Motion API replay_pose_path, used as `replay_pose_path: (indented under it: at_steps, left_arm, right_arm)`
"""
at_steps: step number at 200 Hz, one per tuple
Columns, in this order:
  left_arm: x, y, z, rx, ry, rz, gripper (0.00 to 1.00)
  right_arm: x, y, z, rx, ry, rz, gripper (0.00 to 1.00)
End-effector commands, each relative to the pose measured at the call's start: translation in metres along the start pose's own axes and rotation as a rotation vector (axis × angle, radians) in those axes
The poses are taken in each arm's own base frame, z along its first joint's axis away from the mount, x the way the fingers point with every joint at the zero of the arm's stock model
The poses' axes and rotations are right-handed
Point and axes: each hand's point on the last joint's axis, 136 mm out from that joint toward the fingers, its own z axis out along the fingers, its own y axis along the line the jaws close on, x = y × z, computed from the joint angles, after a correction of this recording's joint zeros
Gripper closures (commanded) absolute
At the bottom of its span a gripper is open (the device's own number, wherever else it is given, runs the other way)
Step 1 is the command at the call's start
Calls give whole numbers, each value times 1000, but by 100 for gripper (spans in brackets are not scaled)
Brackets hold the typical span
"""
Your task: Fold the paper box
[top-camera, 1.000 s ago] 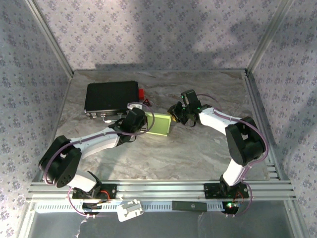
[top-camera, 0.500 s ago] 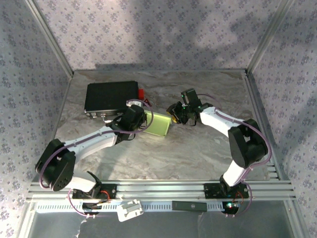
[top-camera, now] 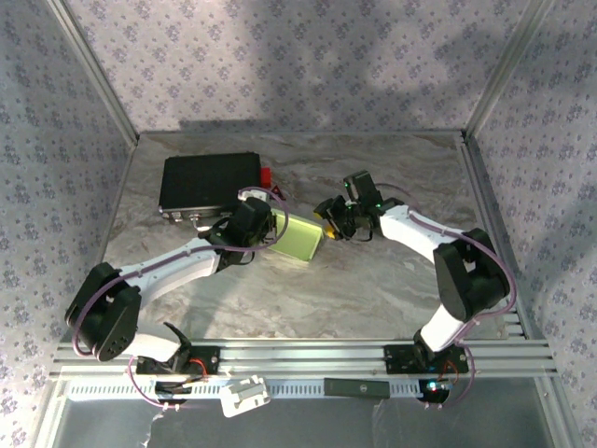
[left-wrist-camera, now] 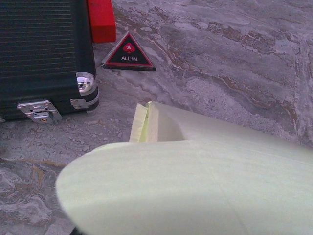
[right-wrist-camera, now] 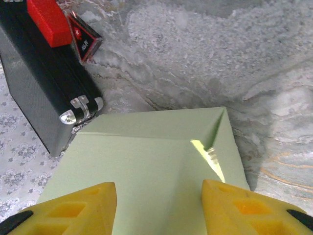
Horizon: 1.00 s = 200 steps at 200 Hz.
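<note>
Marbled grey surface (top-camera: 373, 289), boxed in by floral-print walls, set the scene for a two-armed fold. Left fingers (top-camera: 265, 230) were shut on the left end of the paper box (top-camera: 300, 239). Right fingers (right-wrist-camera: 78, 208), yellow-tipped, stood apart at the opposite end and gripped nothing.

With only one end pinched, the thin card looked liable to go wrong. The pale green flap bulging across the bottom of the left wrist view could bow or take a stray crease under its own spring. Flaps already tucked could pop loose with no pressure from the right. A nudge from the open fingers could also twist the box in its single pinch.

In the right wrist view the box's flat top panel (right-wrist-camera: 146, 166) spread out beyond the two yellow tips and spanned the gap between them. A raised crease ran toward its far right corner. Whether either tip touched the card could not be told.

Just beyond the box lay a black latched case (top-camera: 210, 182). A red block (left-wrist-camera: 101, 19) and a triangular "ALL IN" marker (left-wrist-camera: 128, 51) lay beside the case.
</note>
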Motion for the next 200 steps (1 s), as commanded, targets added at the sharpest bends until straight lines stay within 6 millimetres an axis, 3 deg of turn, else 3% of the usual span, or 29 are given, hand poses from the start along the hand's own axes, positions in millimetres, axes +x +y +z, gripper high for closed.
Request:
replay_pose_path:
  at_steps: [1, 94, 137, 171, 200]
  left_arm:
    - [-18, -10, -11, 42, -46, -24, 98]
    - [-19, -12, -12, 47, -44, -21, 98]
    - [-21, -12, -13, 44, -42, -5, 98]
    - [-23, -14, -14, 51, -46, -7, 98]
    - [-24, -15, -15, 53, -50, -8, 98]
  right_arm:
    - [5, -9, -11, 6, 23, 40, 48]
    - [11, 8, -18, -54, 57, 46, 46]
    - [4, -11, -50, -65, 3, 40, 32]
    - [-9, -1, -81, -102, -29, 24, 32]
    - [-16, 14, -83, -131, -25, 29, 35]
